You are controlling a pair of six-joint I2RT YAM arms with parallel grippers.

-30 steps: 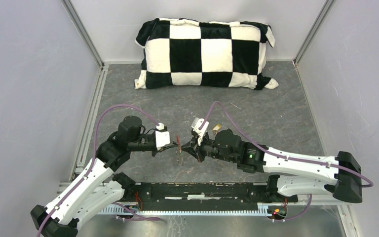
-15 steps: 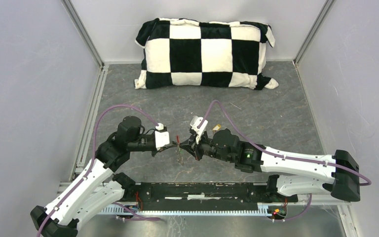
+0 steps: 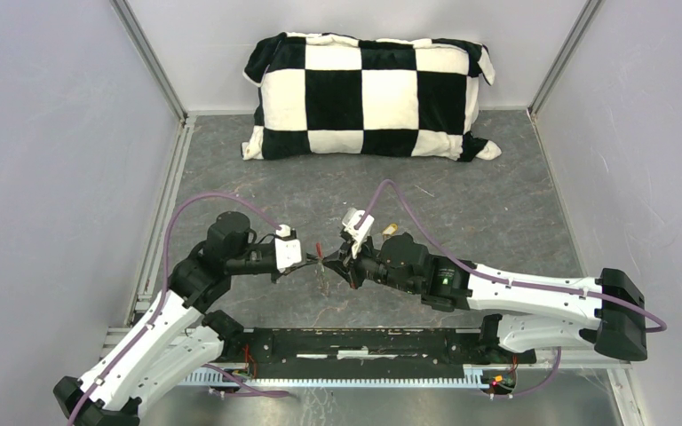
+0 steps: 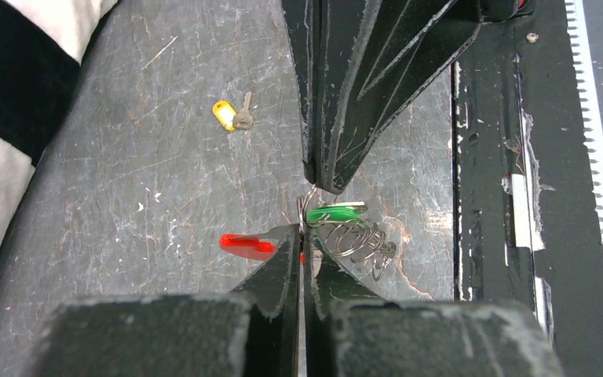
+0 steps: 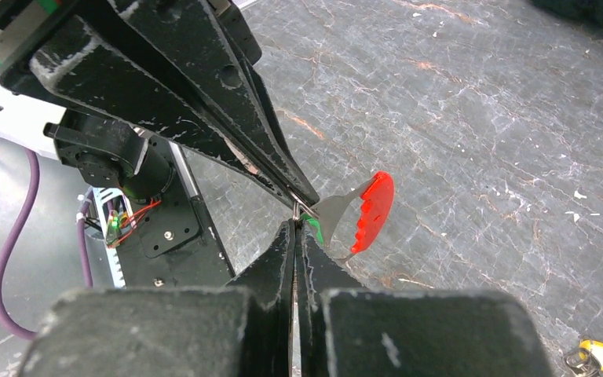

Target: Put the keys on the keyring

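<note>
The keyring [image 4: 308,206] is a thin silver ring held above the floor between both grippers, with its red tag [image 4: 245,246] to the left and a coil of wire hanging below. My left gripper [image 4: 305,232] is shut on the ring. My right gripper [image 5: 295,224] is shut on the ring from the opposite side, tip to tip with the left gripper [image 3: 306,260]. The green-headed key [image 4: 336,213] sits at the ring just below the right fingertips [image 4: 326,182]. The red tag [image 5: 375,208] and a sliver of green [image 5: 315,231] show in the right wrist view. The yellow-headed key [image 4: 228,115] lies on the floor.
A checkered black-and-white pillow [image 3: 368,96] lies at the back. A black rail [image 3: 373,346] runs along the near edge between the arm bases. Grey walls with metal frame posts [image 3: 155,67] close the sides. The yellow key [image 3: 390,229] lies just behind the right wrist.
The right arm has shifted slightly left, closing the gap to the left gripper. The left wrist has drawn back a little. The keyring stays held between them.
</note>
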